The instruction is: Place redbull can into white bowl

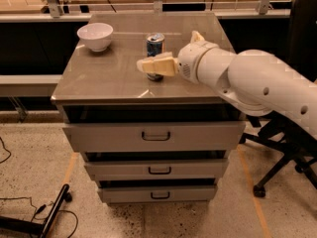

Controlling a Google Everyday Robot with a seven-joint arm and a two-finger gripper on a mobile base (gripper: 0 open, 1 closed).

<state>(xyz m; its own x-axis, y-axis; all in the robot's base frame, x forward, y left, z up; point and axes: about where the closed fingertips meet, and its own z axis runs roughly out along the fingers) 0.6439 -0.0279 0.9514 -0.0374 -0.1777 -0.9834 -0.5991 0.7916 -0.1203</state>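
The redbull can (155,42) stands upright on the cabinet top (109,78), near the middle toward the front. It is blue and silver with a silver top. The white bowl (95,36) sits at the back left of the top, about a can's height to the left of the can, and looks empty. My gripper (151,65) reaches in from the right on a thick white arm (247,81). Its cream tip lies across the front of the can's lower half and hides it. I cannot see whether it touches the can.
The cabinet has three shut drawers (156,135) below the top. A black office chair (292,133) stands to the right behind the arm. A counter with rails (158,9) runs along the back. Cables and a black bar (44,219) lie on the floor at lower left.
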